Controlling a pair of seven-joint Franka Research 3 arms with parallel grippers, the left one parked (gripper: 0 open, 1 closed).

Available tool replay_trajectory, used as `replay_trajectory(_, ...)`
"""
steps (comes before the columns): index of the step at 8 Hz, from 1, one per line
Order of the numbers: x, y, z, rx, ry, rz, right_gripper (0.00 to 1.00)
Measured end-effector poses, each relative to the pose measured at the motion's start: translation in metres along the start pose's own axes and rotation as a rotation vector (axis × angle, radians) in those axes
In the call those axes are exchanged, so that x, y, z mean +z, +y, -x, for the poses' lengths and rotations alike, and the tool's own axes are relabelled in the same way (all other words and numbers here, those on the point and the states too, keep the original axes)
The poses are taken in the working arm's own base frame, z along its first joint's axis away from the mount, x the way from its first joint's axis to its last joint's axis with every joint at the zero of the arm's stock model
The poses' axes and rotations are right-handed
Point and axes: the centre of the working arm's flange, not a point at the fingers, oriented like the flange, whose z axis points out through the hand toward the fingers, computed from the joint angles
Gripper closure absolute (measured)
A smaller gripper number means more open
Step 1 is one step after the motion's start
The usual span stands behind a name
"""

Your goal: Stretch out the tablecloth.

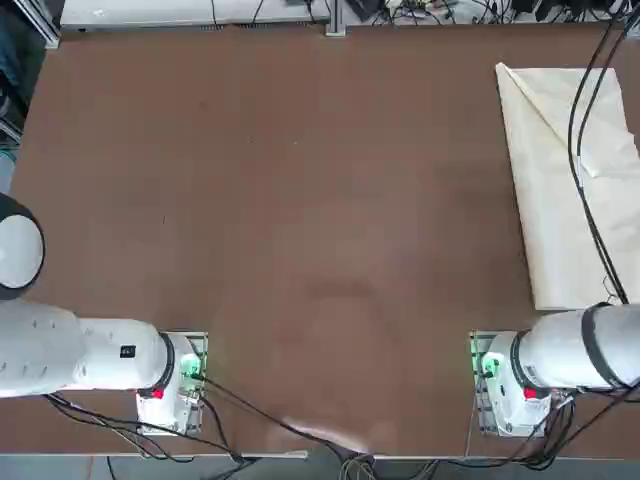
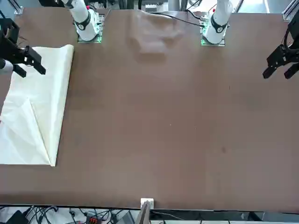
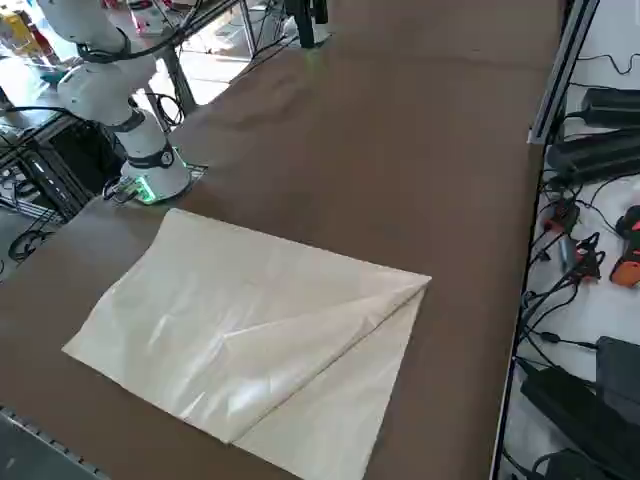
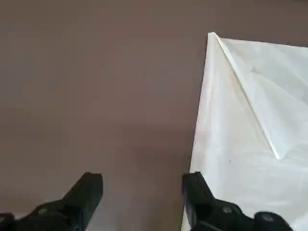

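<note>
The tablecloth is a cream sheet lying folded on the brown table, along the edge on the robot's right. One far corner is turned over in a diagonal flap, as the right side view shows. In the front view my right gripper hovers above the cloth's end nearer the arm bases. The wrist view shows the gripper open and holding nothing. One of its fingers is over the cloth's inner long edge, the other over bare table.
The right arm's black cables hang over the cloth in the top view. Its base stands just inward of the cloth's near end. Power bricks and wires lie beyond the table's far edge. The parked arm's gripper hangs at the opposite side.
</note>
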Motion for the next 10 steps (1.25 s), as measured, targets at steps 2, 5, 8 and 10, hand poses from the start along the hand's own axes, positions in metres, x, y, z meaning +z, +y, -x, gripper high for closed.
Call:
replay_trajectory(2, 0.0, 0.0, 0.0, 0.0, -0.001, 0.0, 0.0)
replay_trajectory(5, 0.005, 0.0, 0.0, 0.0, -0.021, -0.001, 0.0)
replay_trajectory(8, 0.044, 0.005, -0.004, -0.005, -0.14, 0.001, 0.0)
replay_trajectory(10, 0.073, 0.022, -0.008, -0.051, -0.162, 0.04, 0.0)
